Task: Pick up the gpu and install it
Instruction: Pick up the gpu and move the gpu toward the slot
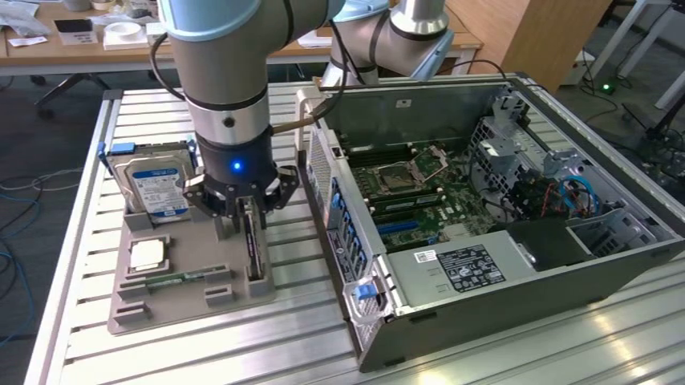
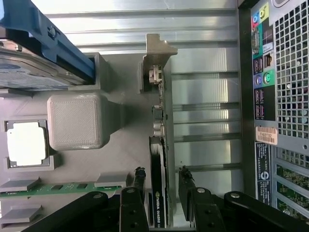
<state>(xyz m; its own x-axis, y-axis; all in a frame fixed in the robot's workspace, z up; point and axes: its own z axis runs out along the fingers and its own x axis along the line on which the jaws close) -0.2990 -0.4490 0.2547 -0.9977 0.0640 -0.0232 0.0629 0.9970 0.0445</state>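
The gpu (image 1: 255, 250) stands on edge in a slot of the grey holder tray (image 1: 182, 309), at the tray's side nearest the computer. In the wrist view the gpu (image 2: 158, 203) is a thin dark card with its metal end bracket (image 2: 155, 75) at the far end. My gripper (image 1: 249, 215) hangs straight above the card. My gripper (image 2: 161, 178) is open, with one finger on each side of the card's edge. A small gap shows between each fingertip (image 2: 139, 180) and the card.
The open computer case (image 1: 599, 261) lies at the exterior view's right, with its motherboard (image 1: 423, 192) exposed. The tray also holds a hard drive (image 1: 159, 188), a processor (image 1: 147, 254) and a green memory stick (image 1: 176, 280). All rest on a slatted metal table (image 1: 96, 128).
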